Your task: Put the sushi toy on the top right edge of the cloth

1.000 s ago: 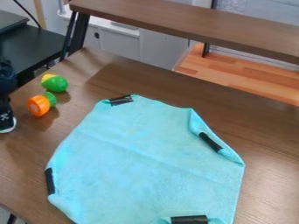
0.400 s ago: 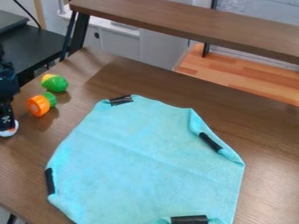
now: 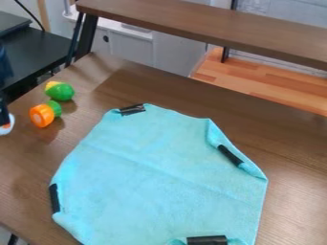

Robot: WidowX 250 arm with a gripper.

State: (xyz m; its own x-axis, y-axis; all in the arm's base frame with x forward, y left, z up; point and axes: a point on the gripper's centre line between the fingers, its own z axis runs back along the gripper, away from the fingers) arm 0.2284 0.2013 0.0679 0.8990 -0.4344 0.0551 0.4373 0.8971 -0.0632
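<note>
"Identify loose items on the brown table (image 3: 150, 88)."
"Green-and-yellow toy (image 3: 60, 91); orange-and-green toy (image 3: 43, 116) just in front."
"Rear fixture?"
"Raised brown shelf (image 3: 211, 26), black leg (image 3: 87, 37) below."

Bright, diffuse light | soft shadows on tabletop (image 3: 281, 143) | pale sheen lower right | source unclear

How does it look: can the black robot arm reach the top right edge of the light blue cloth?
Probably yes. The black gripper, holding the white-and-orange toy, is at the far left, and nothing tall stands between it and that edge of the cloth; it would have to cross most of the cloth.
</note>
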